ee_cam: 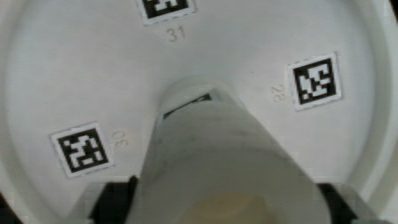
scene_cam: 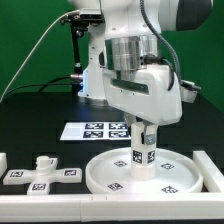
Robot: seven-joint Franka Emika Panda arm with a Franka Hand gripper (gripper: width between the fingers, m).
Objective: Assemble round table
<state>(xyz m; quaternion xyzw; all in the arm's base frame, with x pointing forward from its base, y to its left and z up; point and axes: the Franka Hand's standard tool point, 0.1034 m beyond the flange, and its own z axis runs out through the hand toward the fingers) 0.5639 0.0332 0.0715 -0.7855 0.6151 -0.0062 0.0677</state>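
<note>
The Panda arm [scene_cam: 140,60] reaches down over the round disc [scene_cam: 178,172], and its jaws are closed on the cylinder leg [scene_cam: 143,158], one on each side of its upper part. The leg stands upright on the disc, close to its middle, with its lower end touching the disc's inner face. Small black-and-white tags show on the leg's side and on the disc around it.

In the wrist view the leg [ee_cam: 222,150] runs down from between the two dark pads [ee_cam: 116,198] to the disc [ee_cam: 71,80], and both pads lie against its sides. Tags sit on the disc's face around the leg's foot.

The disc lies flat on the black tabletop [scene_cam: 40,130], rim up. The cross-shaped foot [scene_cam: 40,172] lies on the tabletop close beside the disc, on the exterior view's left of it. The marker board [scene_cam: 100,130] lies flat behind the disc, near it but not touching. A white rail [scene_cam: 100,208] runs along the tabletop just in front of the disc.
</note>
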